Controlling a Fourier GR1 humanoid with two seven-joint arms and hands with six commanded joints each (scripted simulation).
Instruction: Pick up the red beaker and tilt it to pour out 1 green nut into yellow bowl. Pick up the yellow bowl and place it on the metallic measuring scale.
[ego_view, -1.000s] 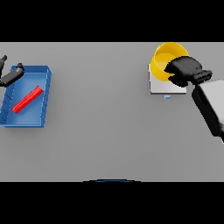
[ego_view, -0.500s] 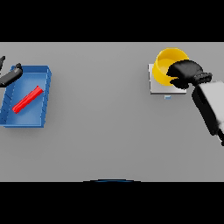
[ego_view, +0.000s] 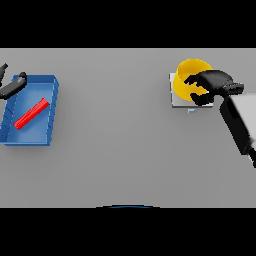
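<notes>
Grey tabletop (ego_view: 120, 150) is carrying, near its far right corner, the yellow bowl (ego_view: 189, 75) sitting on the metallic measuring scale (ego_view: 176, 100), the right hand (ego_view: 210, 85) open at its right rim.

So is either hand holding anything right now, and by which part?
The right hand has let go of the yellow bowl and holds nothing, fingers spread at its right rim. The left hand holds nothing.
</notes>
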